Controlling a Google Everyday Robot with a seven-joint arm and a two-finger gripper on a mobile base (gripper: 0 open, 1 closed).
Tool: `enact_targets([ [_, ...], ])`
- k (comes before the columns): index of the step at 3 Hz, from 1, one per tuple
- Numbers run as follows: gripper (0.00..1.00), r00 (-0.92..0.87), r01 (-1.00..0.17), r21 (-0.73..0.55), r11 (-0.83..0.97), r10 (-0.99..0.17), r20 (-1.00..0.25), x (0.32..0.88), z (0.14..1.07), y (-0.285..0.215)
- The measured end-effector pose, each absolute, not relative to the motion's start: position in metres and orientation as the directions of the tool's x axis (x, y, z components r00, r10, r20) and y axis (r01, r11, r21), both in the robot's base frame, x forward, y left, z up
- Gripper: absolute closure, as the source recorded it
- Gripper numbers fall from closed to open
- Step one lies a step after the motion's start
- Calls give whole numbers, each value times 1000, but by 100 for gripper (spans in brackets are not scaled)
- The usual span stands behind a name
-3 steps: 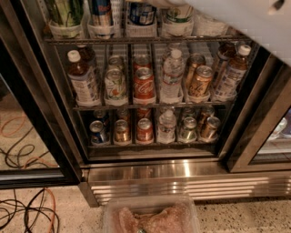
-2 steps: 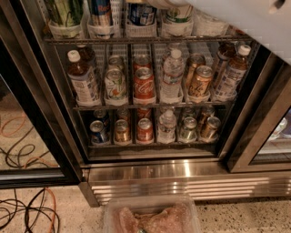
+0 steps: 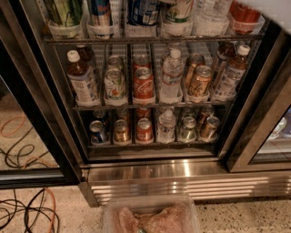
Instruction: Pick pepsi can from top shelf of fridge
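The fridge (image 3: pixel 150 175) stands open in front of me, with black door frames and a ribbed steel base. The top shelf (image 3: pixel 150 39) is a wire rack with translucent white holders along the top edge of the view. The pepsi can (image 3: pixel 143 11) is dark blue and stands in the middle holder, its top cut off by the frame. A slimmer blue-and-silver can (image 3: pixel 100 11) stands to its left. My gripper is out of view. Only a white bit of the arm (image 3: pixel 275 7) shows at the top right corner.
The middle rack (image 3: pixel 150 105) holds bottles and cans, with a red cola can (image 3: pixel 143 83) at its centre. The lower rack (image 3: pixel 150 143) holds small cans. Cables (image 3: pixel 25 211) lie on the floor at the left. A translucent tub (image 3: pixel 150 216) sits at the bottom edge.
The white arm that covered the top right of the fridge has drawn back up and right. The right end of the top shelf now shows.
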State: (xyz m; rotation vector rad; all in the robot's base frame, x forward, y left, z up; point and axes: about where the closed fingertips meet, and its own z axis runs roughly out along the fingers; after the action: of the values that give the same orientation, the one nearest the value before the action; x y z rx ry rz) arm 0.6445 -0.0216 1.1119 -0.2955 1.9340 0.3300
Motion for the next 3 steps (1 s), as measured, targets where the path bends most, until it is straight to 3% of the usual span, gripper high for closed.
enact_targets([
  [1,100,-488,-344,182,921,-10,-873,616,1122,-50],
  [3,100,-594,-327,268,906,23,-804,584,1103,-43],
])
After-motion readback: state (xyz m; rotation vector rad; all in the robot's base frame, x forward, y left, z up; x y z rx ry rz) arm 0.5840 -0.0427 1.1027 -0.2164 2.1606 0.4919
